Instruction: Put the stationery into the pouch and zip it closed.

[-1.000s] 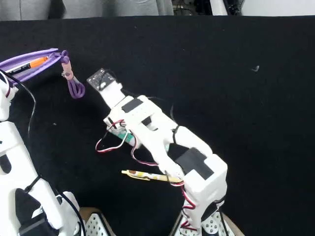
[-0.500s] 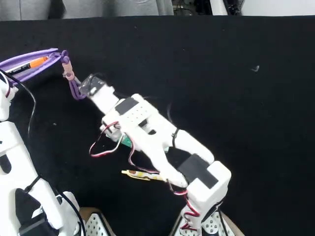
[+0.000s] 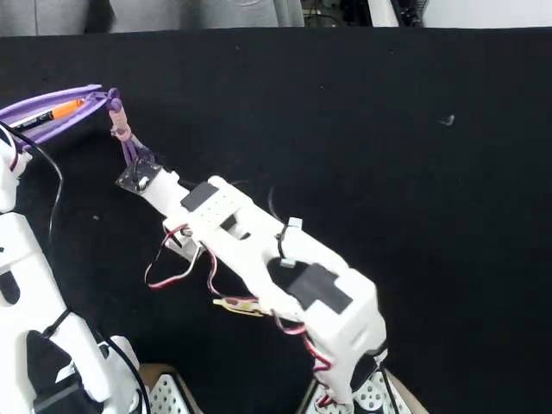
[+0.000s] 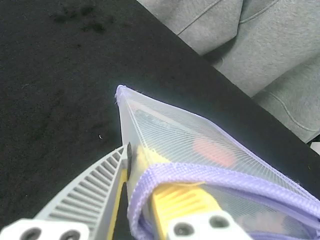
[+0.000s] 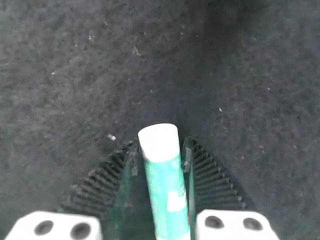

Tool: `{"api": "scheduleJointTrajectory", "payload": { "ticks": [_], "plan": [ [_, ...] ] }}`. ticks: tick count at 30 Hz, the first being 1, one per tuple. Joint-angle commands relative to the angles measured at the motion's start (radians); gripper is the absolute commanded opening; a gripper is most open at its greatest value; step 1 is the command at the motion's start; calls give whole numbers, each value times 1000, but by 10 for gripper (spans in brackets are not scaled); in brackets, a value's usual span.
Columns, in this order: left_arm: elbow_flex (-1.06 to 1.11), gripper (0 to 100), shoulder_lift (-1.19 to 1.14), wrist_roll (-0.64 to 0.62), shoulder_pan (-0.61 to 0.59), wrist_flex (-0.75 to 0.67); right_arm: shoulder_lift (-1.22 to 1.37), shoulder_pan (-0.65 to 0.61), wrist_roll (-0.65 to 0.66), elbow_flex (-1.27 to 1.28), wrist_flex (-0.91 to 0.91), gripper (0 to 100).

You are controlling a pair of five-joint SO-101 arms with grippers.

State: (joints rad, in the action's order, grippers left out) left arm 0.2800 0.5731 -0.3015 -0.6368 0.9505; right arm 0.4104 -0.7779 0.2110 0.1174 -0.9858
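The right arm reaches down to the table (image 3: 414,172), its fingers well short of the pouch (image 3: 53,105), and its wrist camera mount now shows at the lower end of the purple loop (image 3: 128,147) that hangs from the pouch's near corner. The right wrist view shows the right gripper part open around a green-and-white stick (image 5: 161,185), whose white end pokes out past the fingertips over bare table. The pouch itself is at the far left edge of the table, held up by the left gripper (image 4: 134,157), which is pinched on its mesh wall just under the purple edging. An orange marker (image 3: 62,109) already lies inside. I judge this to be the pick-up of the stick, not yet done: the stick is between the right fingers at the table, well away from the pouch, so it will probably need to be lined up with the opening before release. A yellow pencil (image 3: 237,304) lies on the table beside the right arm's base, so the zipping is some way off. Compared with a second ago, the right wrist's camera mount was clear of the loop, which showed whole; now the mount covers its lower part, and the arm hides more of the pencil. The pouch and the left arm have not shifted.
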Motion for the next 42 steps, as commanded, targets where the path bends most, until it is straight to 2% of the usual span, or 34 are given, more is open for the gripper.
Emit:
{"api": "scheduleJointTrajectory", "payload": {
  "ticks": [1,3,6,13,19,24,32,37,42],
  "plan": [
    [-24,30,5,-5,-5,-25,21,44,6,-119,-61,83],
    [-24,30,5,-5,-7,-25,33,58,3,-171,-120,7],
    [-24,30,5,-5,-8,-25,33,81,0,-226,-198,37],
    [-24,30,6,-5,-4,-23,30,167,5,-398,-348,11],
    [-28,30,6,-3,51,6,-105,244,-2,-529,-445,11],
    [-65,30,6,63,170,80,-283,262,-2,-535,-440,11],
    [-67,30,14,66,302,170,-478,256,-3,-533,-351,11],
    [-65,30,8,64,395,204,-578,245,-84,-533,-281,11],
    [-64,30,6,61,476,235,-628,244,-103,-492,-203,11]
  ]
}}
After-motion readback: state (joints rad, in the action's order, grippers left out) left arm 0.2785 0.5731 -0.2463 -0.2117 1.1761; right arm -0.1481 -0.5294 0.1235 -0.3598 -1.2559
